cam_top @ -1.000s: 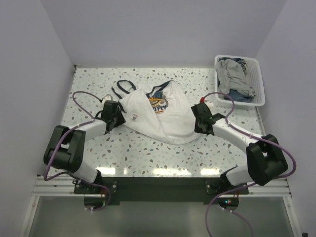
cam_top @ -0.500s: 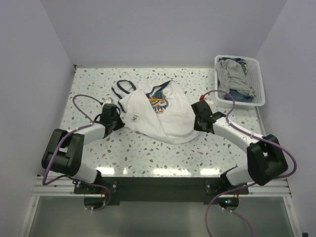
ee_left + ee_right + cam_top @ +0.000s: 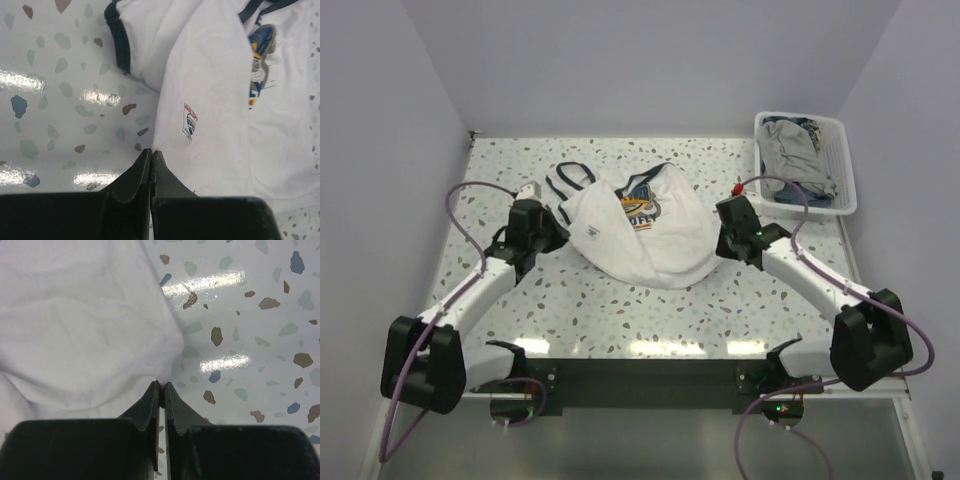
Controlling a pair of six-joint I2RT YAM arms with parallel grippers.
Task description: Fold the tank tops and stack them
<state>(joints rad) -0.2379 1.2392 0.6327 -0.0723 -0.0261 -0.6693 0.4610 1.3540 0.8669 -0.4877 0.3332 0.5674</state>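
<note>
Pinches on both edges

Left gripper (image 3: 151, 152) and right gripper (image 3: 161, 387) each clamp an edge of the white tank top (image 3: 650, 235) mid-table; grey tank top (image 3: 788, 152) lies in the far-right basket (image 3: 847, 180). Left's bite looks thin: lifting may slip it.

A fold in the white tank top (image 3: 650, 240) hides part of its chest print (image 3: 640, 205), its label (image 3: 189, 121) illegible.

A white slatted plastic basket (image 3: 840, 160) sits at the far right corner of the glossy speckled terrazzo bench (image 3: 620, 310), enclosed by plain pale walls (image 3: 650, 60).
</note>
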